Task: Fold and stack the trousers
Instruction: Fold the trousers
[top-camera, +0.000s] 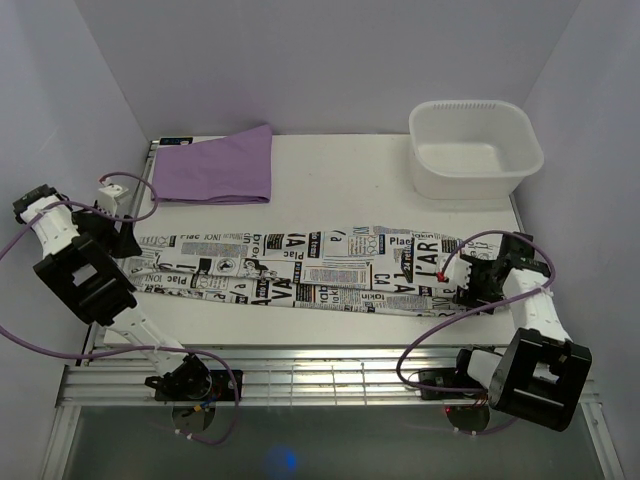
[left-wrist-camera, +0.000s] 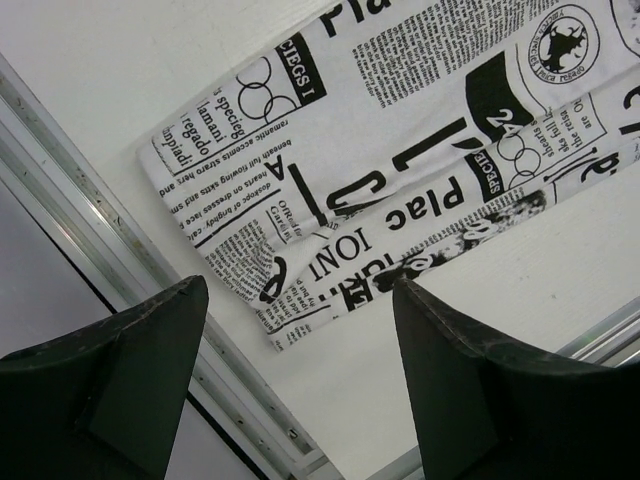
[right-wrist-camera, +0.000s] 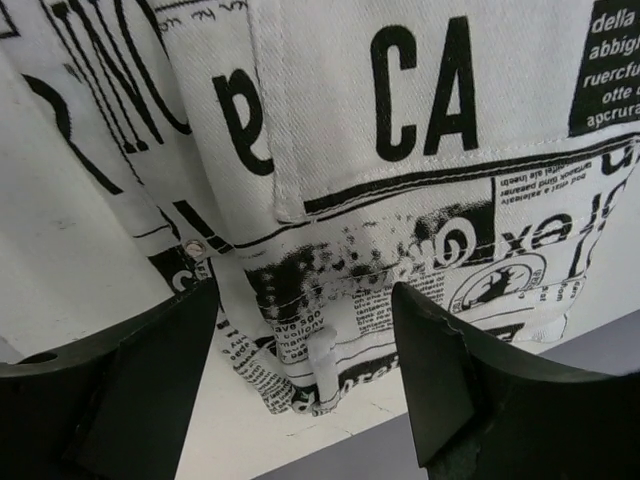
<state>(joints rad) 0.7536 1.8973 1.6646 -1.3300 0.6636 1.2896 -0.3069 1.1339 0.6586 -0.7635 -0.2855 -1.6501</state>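
The newspaper-print trousers (top-camera: 300, 270) lie stretched left to right across the white table, folded lengthwise. My left gripper (top-camera: 118, 236) is open just off the leg-hem end at the left; in its wrist view (left-wrist-camera: 300, 330) the hem corner (left-wrist-camera: 290, 300) lies between and beyond the spread fingers (left-wrist-camera: 455, 380), untouched. My right gripper (top-camera: 470, 290) is open over the waistband end at the right. In its wrist view (right-wrist-camera: 305, 340) the waistband (right-wrist-camera: 340, 310) with a belt loop and a rivet sits between the fingers (right-wrist-camera: 455, 370), not gripped.
A folded plain purple cloth (top-camera: 215, 165) lies at the back left. A white plastic tub (top-camera: 474, 148) stands at the back right. The table's metal rail (left-wrist-camera: 110, 230) runs close beside the hem. The table's right edge (right-wrist-camera: 480, 450) is just past the waistband.
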